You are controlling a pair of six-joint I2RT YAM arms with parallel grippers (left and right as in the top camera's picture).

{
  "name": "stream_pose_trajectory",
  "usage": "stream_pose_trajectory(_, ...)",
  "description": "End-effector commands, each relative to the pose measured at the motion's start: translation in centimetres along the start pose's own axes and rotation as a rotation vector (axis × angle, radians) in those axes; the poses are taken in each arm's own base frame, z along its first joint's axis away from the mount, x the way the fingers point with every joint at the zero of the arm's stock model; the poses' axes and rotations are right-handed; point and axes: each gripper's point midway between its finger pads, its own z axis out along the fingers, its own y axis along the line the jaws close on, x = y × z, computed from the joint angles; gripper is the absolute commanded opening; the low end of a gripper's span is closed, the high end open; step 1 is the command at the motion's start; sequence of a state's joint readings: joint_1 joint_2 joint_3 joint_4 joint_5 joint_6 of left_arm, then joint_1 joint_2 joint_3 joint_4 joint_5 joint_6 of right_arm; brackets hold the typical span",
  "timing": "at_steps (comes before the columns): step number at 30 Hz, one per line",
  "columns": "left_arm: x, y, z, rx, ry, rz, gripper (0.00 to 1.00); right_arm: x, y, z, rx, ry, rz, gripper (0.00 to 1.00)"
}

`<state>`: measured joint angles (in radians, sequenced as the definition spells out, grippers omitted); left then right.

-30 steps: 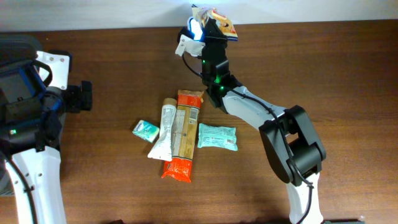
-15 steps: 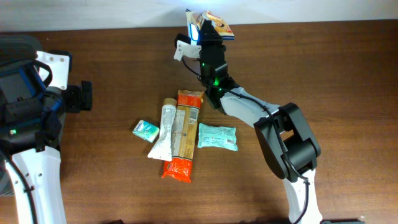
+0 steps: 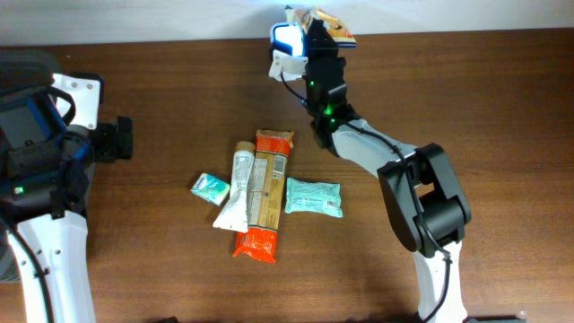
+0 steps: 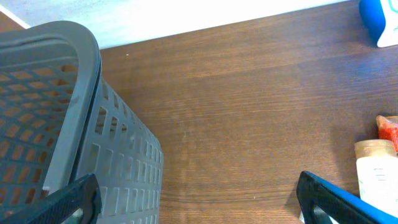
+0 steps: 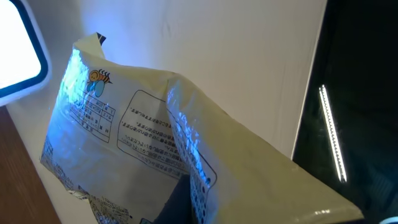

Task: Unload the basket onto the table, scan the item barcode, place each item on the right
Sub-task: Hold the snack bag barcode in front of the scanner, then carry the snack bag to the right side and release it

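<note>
At the table's far edge my right gripper (image 3: 320, 40) is shut on a snack packet (image 3: 328, 24), raised beside the glowing blue-rimmed scanner (image 3: 287, 38). In the right wrist view the packet's pale printed back (image 5: 124, 143) fills the frame, lit blue, with the scanner (image 5: 15, 53) at the upper left; my right gripper (image 5: 196, 202) is mostly hidden behind the packet. My left gripper (image 3: 121, 139) hangs open at the left, far from the items. In its wrist view my left gripper (image 4: 199, 202) holds nothing over bare wood.
Several packets lie mid-table: an orange bar (image 3: 260, 193), a cream packet (image 3: 235, 184), a small teal packet (image 3: 211, 188) and a larger teal one (image 3: 313, 197). A grey slatted basket (image 4: 62, 124) stands close under the left gripper. The white wall runs along the far edge.
The right wrist swung slightly left, then back to the right, carrying the packet along in front of the scanner. The left arm has not moved.
</note>
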<state>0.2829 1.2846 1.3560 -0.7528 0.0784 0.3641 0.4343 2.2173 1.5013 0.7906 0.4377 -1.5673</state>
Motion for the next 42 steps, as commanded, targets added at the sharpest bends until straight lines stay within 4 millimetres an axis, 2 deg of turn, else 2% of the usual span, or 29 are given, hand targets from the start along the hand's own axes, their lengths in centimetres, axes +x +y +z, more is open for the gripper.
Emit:
stream_pose_trajectory(1, -0.2, 0.0, -0.1, 0.005, -0.008, 0.014, 0.99, -1.5, -3.4, -0.7, 0.056, -0.008, 0.075, 0.04)
stream_pose_trajectory(4, -0.2, 0.0, -0.1, 0.005, -0.008, 0.014, 0.99, -0.2, -7.8, -2.0, 0.050, 0.043, 0.234, 0.04)
stream_pose_trajectory(7, -0.2, 0.0, -0.1, 0.005, -0.008, 0.014, 0.99, 2.1, -13.9, -5.1, 0.016, 0.087, 0.475, 0.04)
stream_pose_trajectory(9, -0.2, 0.0, -0.1, 0.005, -0.008, 0.014, 0.99, 3.5, -17.1, -7.8, -0.021, 0.100, 0.681, 0.04)
stream_pose_trajectory(11, -0.2, 0.0, -0.1, 0.005, -0.008, 0.014, 0.99, 5.1, -19.5, -11.4, -0.111, 0.089, 0.950, 0.04)
stream_pose_trajectory(13, -0.2, 0.0, -0.1, 0.005, -0.008, 0.013, 0.99, 6.8, -20.6, -15.6, -0.273, 0.071, 1.252, 0.04)
stream_pose_trajectory(15, -0.2, 0.0, -0.1, 0.005, -0.008, 0.014, 0.99, 10.0, -20.6, -18.6, -0.364, 0.147, 1.462, 0.04)
stream_pose_trajectory(16, -0.2, 0.0, -0.1, 0.005, -0.008, 0.014, 0.99, 12.7, -20.1, -20.4, -0.401, 0.231, 1.561, 0.04)
stream_pose_trajectory(19, -0.2, 0.0, -0.1, 0.005, -0.008, 0.014, 0.99, 17.9, -17.7, -22.6, -0.444, 0.421, 1.689, 0.04)
stream_pose_trajectory(21, -0.2, 0.0, -0.1, 0.005, -0.008, 0.014, 0.99, 21.8, -14.6, -23.5, -0.499, 0.576, 1.759, 0.04)
stream_pose_trajectory(24, -0.2, 0.0, -0.1, 0.005, -0.008, 0.013, 0.99, 25.6, -9.6, -23.2, -0.616, 0.712, 1.886, 0.04)
stream_pose_trajectory(26, -0.2, 0.0, -0.1, 0.005, -0.008, 0.014, 0.99, 27.1, -5.4, -22.3, -0.771, 0.737, 1.979, 0.04)
stream_pose_trajectory(28, -0.2, 0.0, -0.1, 0.005, -0.008, 0.014, 0.99, 27.7, -2.4, -21.5, -0.878, 0.746, 2.032, 0.04)
stream_pose_trajectory(31, -0.2, 0.0, -0.1, 0.005, -0.008, 0.014, 0.99, 29.3, 3.5, -20.9, -0.983, 0.882, 2.095, 0.04)
stream_pose_trajectory(33, -0.2, 0.0, -0.1, 0.005, -0.008, 0.014, 0.99, 30.2, 6.5, -21.0, -1.014, 0.969, 2.107, 0.04)
stream_pose_trajectory(35, -0.2, 0.0, -0.1, 0.005, -0.008, 0.014, 0.99, 31.6, 7.5, -21.4, -0.968, 1.057, 2.107, 0.05)
stream_pose_trajectory(36, -0.2, 0.0, -0.1, 0.005, -0.008, 0.014, 0.99, 33.0, 7.6, -21.9, -0.896, 1.134, 2.110, 0.05)
stream_pose_trajectory(37, -0.2, 0.0, -0.1, 0.005, -0.008, 0.014, 0.99, 34.0, 7.3, -22.2, -0.844, 1.174, 2.112, 0.21)
stream_pose_trajectory(38, -0.2, 0.0, -0.1, 0.005, -0.008, 0.014, 0.99, 35.1, 6.8, -22.7, -0.793, 1.206, 2.120, 0.29)
stream_pose_trajectory(41, -0.2, 0.0, -0.1, 0.005, -0.008, 0.014, 0.99, 36.8, 4.1, -23.3, -0.709, 1.221, 2.137, 0.44)
stream_pose_trajectory(42, -0.2, 0.0, -0.1, 0.005, -0.008, 0.014, 0.99, 37.0, 2.9, -23.3, -0.697, 1.222, 2.134, 0.59)
